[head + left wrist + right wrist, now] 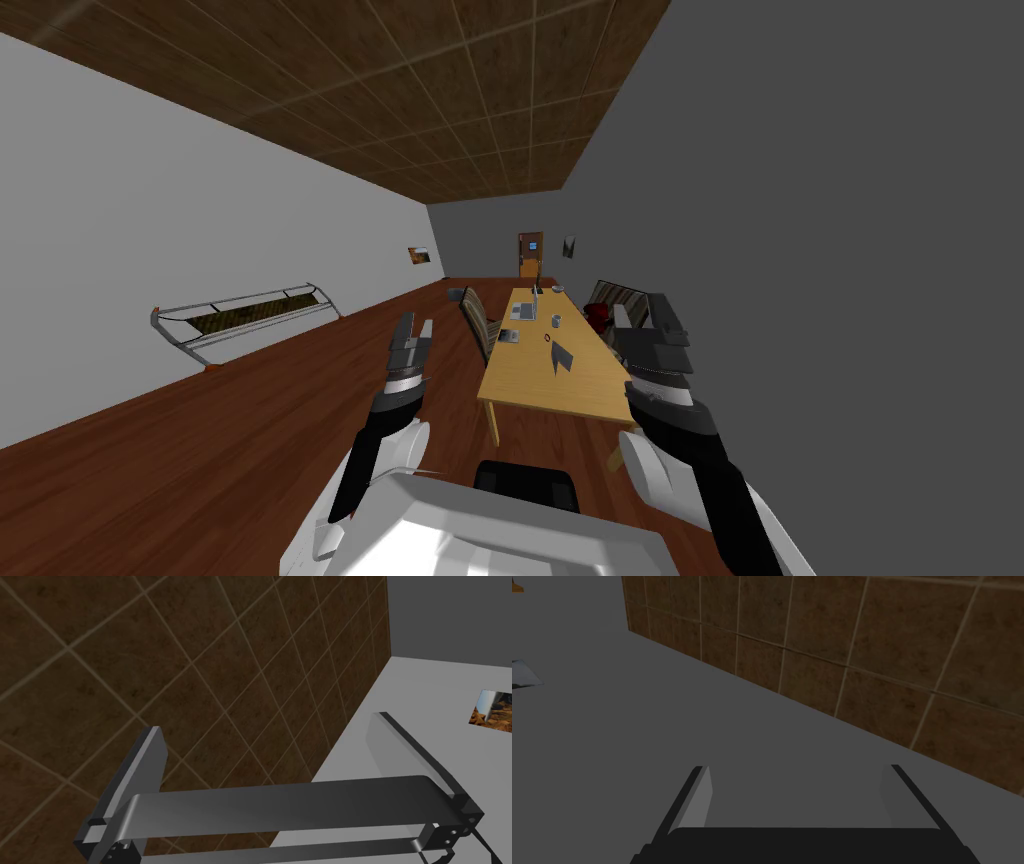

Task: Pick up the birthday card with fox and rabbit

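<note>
A small grey folded card stands on the near half of a long wooden table ahead of me; I cannot make out any picture on it. Both arms are raised in front of my chest, well short of the table. My left gripper is open with nothing between its fingers, and its wrist view looks up at the ceiling and wall. My right gripper hangs near the table's right edge, also open and empty.
Farther along the table lie a laptop, a cup, a small red ring and a dark flat thing. A chair stands at its left side, striped seating at its right. A metal rack runs along the left wall.
</note>
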### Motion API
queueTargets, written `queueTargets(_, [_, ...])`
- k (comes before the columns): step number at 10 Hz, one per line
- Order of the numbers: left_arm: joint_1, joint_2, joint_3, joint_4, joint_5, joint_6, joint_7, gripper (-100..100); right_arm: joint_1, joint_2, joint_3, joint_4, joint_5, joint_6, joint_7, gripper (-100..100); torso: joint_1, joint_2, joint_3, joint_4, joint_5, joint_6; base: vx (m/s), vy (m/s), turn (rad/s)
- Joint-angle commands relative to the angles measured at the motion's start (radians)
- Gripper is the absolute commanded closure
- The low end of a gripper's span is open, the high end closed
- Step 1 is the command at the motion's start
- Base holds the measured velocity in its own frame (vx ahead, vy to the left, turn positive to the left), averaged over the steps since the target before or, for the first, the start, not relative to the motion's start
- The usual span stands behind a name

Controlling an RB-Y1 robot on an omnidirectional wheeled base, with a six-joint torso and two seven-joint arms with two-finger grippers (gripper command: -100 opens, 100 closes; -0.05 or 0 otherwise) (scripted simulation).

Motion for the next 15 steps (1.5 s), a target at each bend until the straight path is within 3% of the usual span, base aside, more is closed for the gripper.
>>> queueTargets(1, [0.000,0.000,0.000,0.000,0.000,0.000,0.000,0,-0.008,-0.038,0.002,0.020,-0.003,0.015,0.007,-100,0.000,0.000,0.000,0.000,0.000,0.000,-0.008,0.074,0.081])
queueTargets(6, [0.000,0.000,0.000,0.000,0.000,0.000,0.000,0,-0.044,-0.153,0.013,0.120,-0.015,0.089,0.041,-100,0.012,0.000,0.000,0.000,0.003,0.000,0.003,0.174,0.106])
queueTargets(7, [0.000,0.000,0.000,0.000,0.000,0.000,0.000,0,-0.044,-0.153,0.013,0.124,-0.015,0.089,0.041,-100,0.014,0.000,0.000,0.000,0.003,0.000,0.014,0.128,0.017])
queueTargets(10, [0.000,0.000,0.000,0.000,0.000,0.000,0.000,0,-0.077,-0.231,0.024,0.216,-0.024,0.161,0.074,-100,0.010,-0.001,0.000,0.000,0.002,0.000,0.017,0.163,0.131])
queueTargets(11, [0.000,0.000,0.000,0.000,0.000,0.000,0.000,0,-0.077,-0.231,0.024,0.225,-0.024,0.161,0.074,-100,0.014,-0.002,-0.001,0.000,0.003,0.000,0.037,0.151,0.053])
queueTargets(13, [0.000,0.000,0.000,0.000,0.000,0.000,0.000,0,-0.102,-0.286,0.032,0.303,-0.028,0.216,0.102,-100,0.009,-0.001,-0.001,0.000,0.002,0.000,0.019,0.167,0.151])
queueTargets(14, [0.000,0.000,0.000,0.000,0.000,0.000,0.000,0,-0.102,-0.286,0.032,0.307,-0.028,0.220,0.102,-100,0.012,-0.001,-0.001,0.000,0.003,0.000,0.021,0.150,0.034])
queueTargets(15, [0.000,0.000,0.000,0.000,0.000,0.000,0.000,0,-0.115,-0.315,0.037,0.345,-0.030,0.252,0.117,-100,0.010,0.000,0.000,0.000,0.003,0.000,0.027,0.148,0.130])
